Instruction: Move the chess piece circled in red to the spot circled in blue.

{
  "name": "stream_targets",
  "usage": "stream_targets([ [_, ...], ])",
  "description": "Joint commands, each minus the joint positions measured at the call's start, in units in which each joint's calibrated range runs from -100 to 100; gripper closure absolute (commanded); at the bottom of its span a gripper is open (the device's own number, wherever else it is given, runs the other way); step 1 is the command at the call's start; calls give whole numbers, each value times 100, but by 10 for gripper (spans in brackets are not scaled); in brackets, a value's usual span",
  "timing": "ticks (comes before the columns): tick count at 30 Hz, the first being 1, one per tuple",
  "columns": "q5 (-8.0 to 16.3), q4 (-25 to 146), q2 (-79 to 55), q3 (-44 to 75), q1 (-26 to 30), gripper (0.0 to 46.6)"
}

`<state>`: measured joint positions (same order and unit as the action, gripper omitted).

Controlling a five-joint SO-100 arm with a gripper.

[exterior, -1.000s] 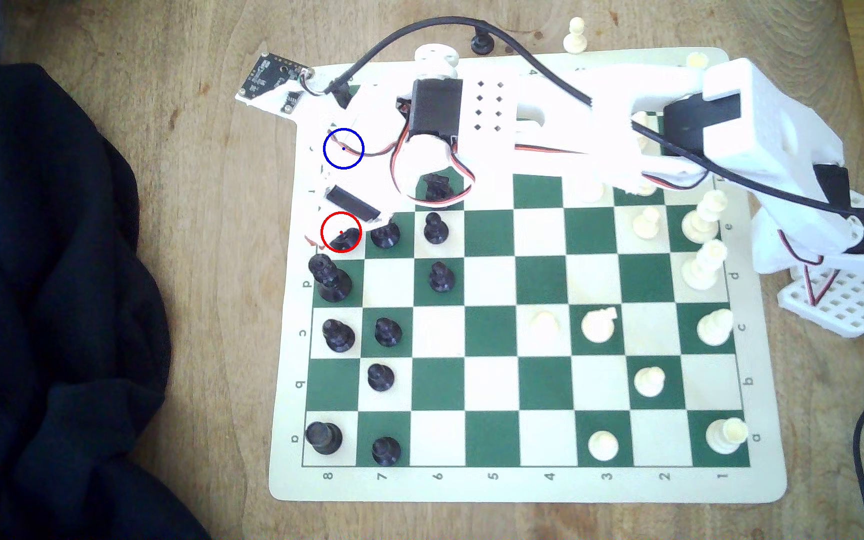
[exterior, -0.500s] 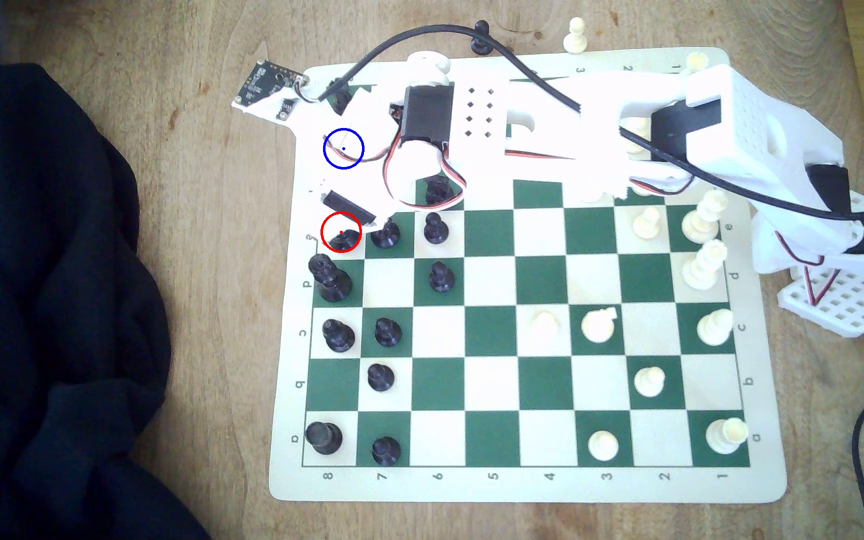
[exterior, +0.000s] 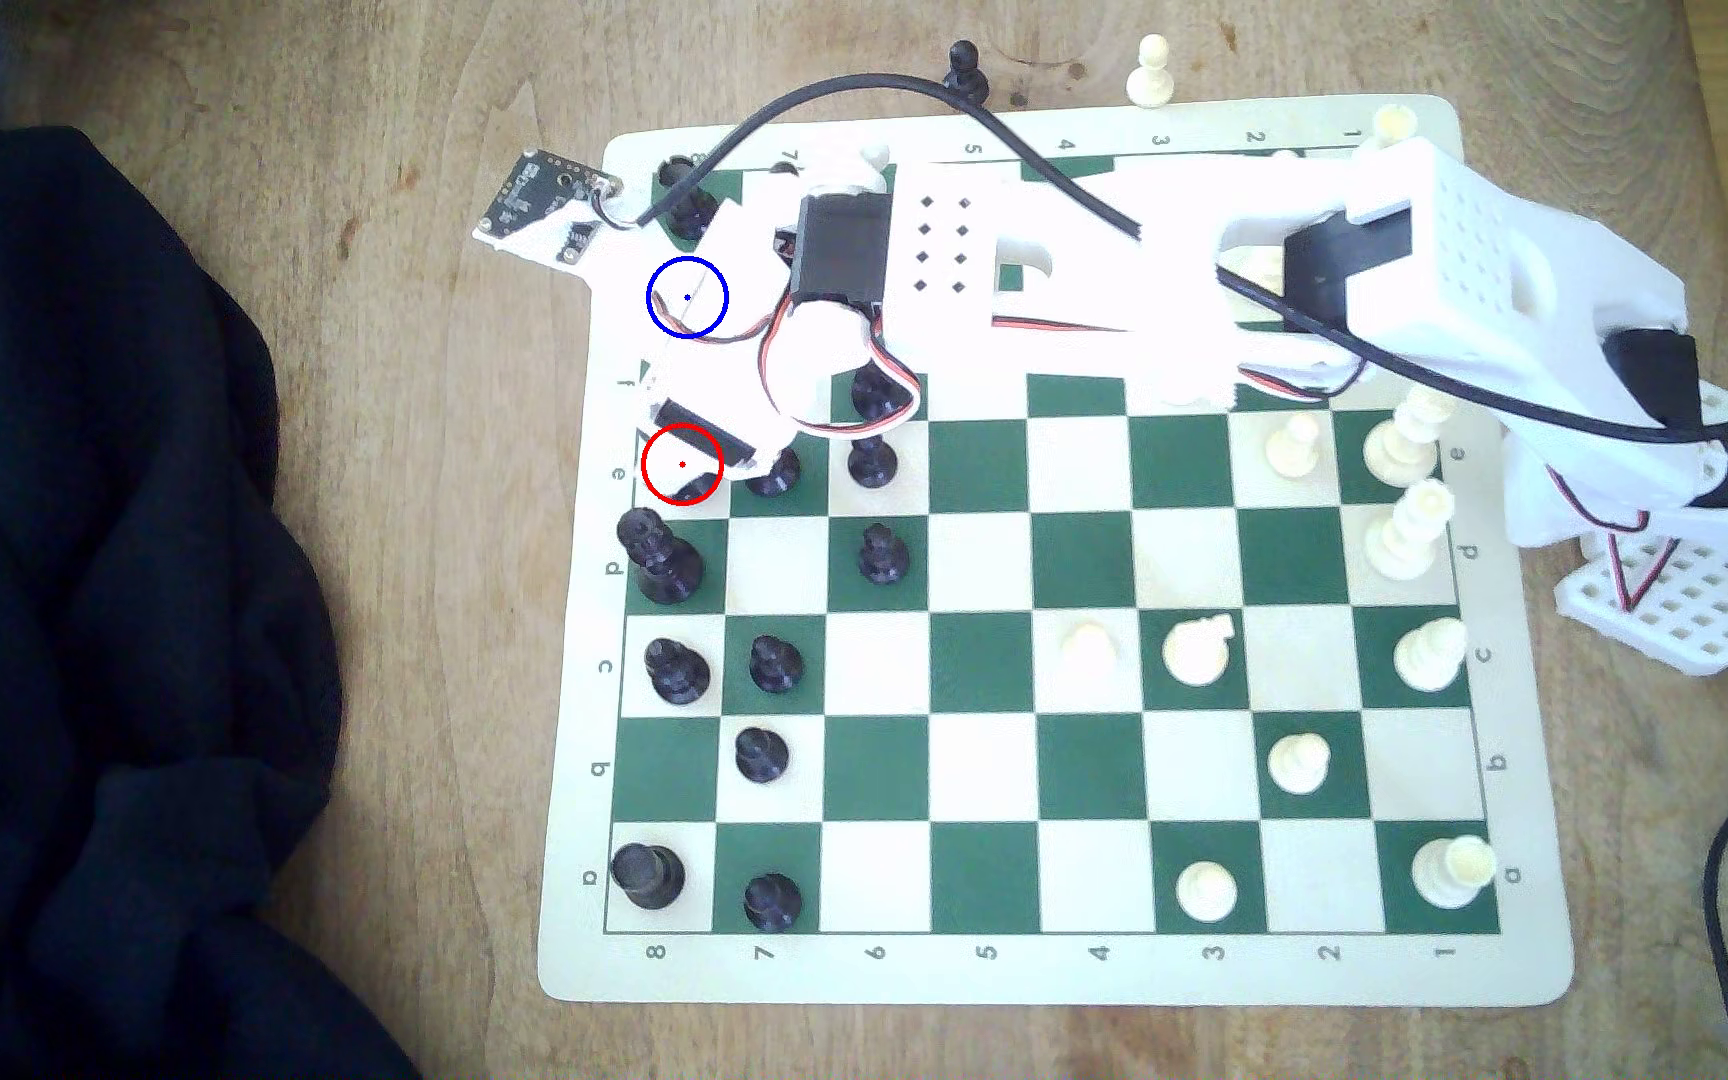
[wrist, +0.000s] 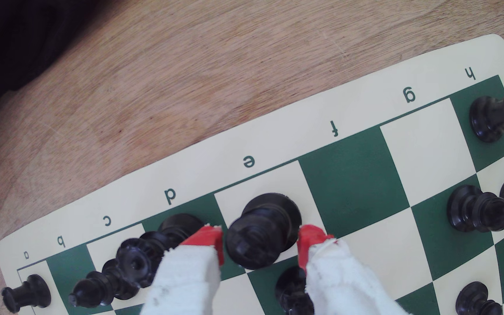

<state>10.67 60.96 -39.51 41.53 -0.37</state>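
Fingers (wrist: 260,242) tipped in red straddle the black king (wrist: 263,230), one on each side of its upper part; you can see them right up against the piece, and they are closing on it. That king stands upright on the cream e8 square at the board's left edge in the exterior view, where your red ring marks it and the fingers (exterior: 704,473) cover most of the king (exterior: 696,486). Just nearer on the green d8 square stands the black queen (wrist: 141,257) with its coronet top, close beside one fingertip. The blue-ringed cream square (exterior: 687,297) lies two squares farther along the same rank, under the white wrist. In the wrist view that g8 square (wrist: 420,151) is bare, with a black rook (wrist: 499,115) on h8 beyond it. Around the chessboard (exterior: 1047,976) you see the wooden desk (exterior: 424,519) and a dark cloth (exterior: 91,582) on the exterior view's left.
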Motion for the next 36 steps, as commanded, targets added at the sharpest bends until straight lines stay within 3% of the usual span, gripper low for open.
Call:
stream_targets([
  [1,34,14,241,625,9,338],
  [26,44,129,71,834,33,339],
  [36,49,96,71,915,56,395],
])
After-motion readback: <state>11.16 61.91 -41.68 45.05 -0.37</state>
